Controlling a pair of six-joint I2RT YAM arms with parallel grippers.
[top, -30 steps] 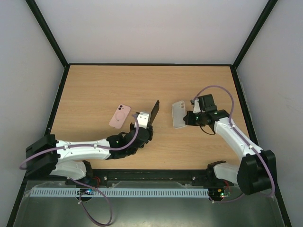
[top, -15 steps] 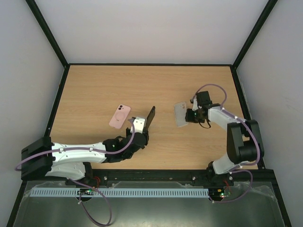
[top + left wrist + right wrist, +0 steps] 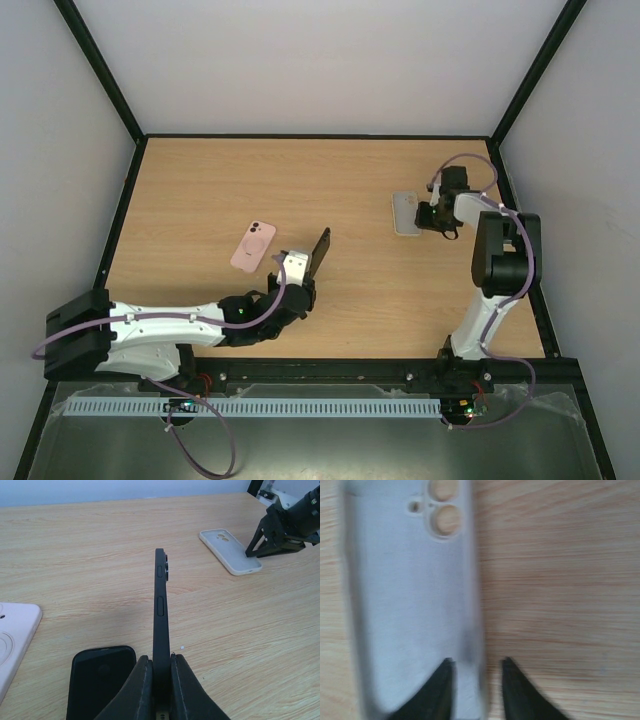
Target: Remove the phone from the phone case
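A black phone point(image 3: 321, 249) stands on its edge, pinched at its lower end by my left gripper point(image 3: 298, 270). In the left wrist view the phone point(image 3: 161, 600) rises straight up between the shut fingers point(image 3: 142, 680). The empty pale grey case point(image 3: 405, 213) lies flat on the table at the right, also seen in the left wrist view point(image 3: 230, 551). My right gripper point(image 3: 430, 217) is at its right end. In the blurred right wrist view the jaws point(image 3: 476, 662) stand apart over the long edge of the case point(image 3: 410, 605), not closed on it.
A pink phone case point(image 3: 253, 246) lies flat left of the left gripper, and its corner shows in the left wrist view point(image 3: 12, 640). A flat glossy black thing point(image 3: 100, 680) lies on the table under the left gripper. Black frame rails border the table.
The right gripper has carried the grey case toward the back right, away from the phone, and the case now lies flat. The left gripper drew back slightly with the phone.
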